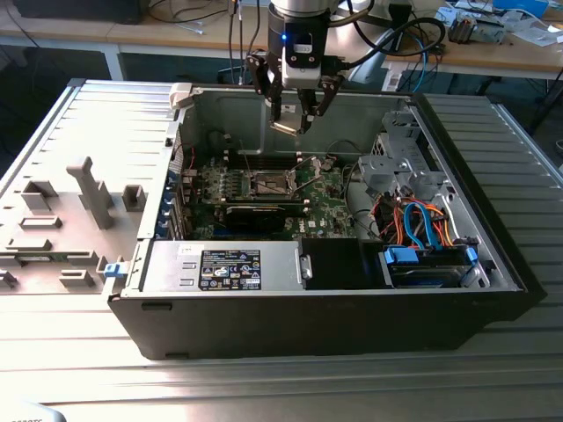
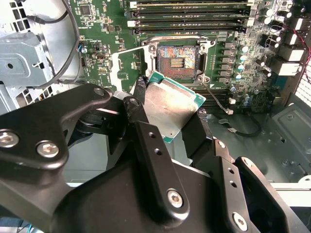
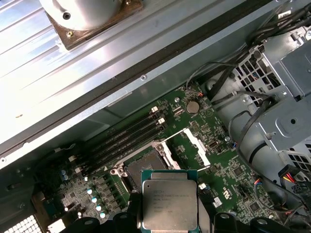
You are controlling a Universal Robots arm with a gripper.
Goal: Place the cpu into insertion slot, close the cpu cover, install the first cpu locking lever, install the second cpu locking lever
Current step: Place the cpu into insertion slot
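Note:
My gripper (image 1: pixel 296 121) hangs above the open computer case, shut on the cpu (image 1: pixel 285 127), which it holds flat by two opposite edges. In the second wrist view the cpu (image 2: pixel 170 109) shows its silvery top and green rim between the black fingers (image 2: pixel 140 87). The insertion slot (image 2: pixel 177 58) lies uncovered below and beyond it on the green motherboard (image 1: pixel 325 189), its dark contact field exposed. The cpu cover (image 3: pixel 193 145) is swung open beside the insertion slot (image 3: pixel 146 164). The cpu (image 3: pixel 169 201) floats just short of the socket, well above the board.
A long black card (image 1: pixel 255 214) lies in front of the socket. Memory sticks (image 2: pixel 194 14) run along its far side. A labelled power supply (image 1: pixel 230 268) fills the case front, and a drive cage with blue and orange cables (image 1: pixel 422 230) is at the exterior view's right. Grey fixtures (image 1: pixel 88 193) stand outside.

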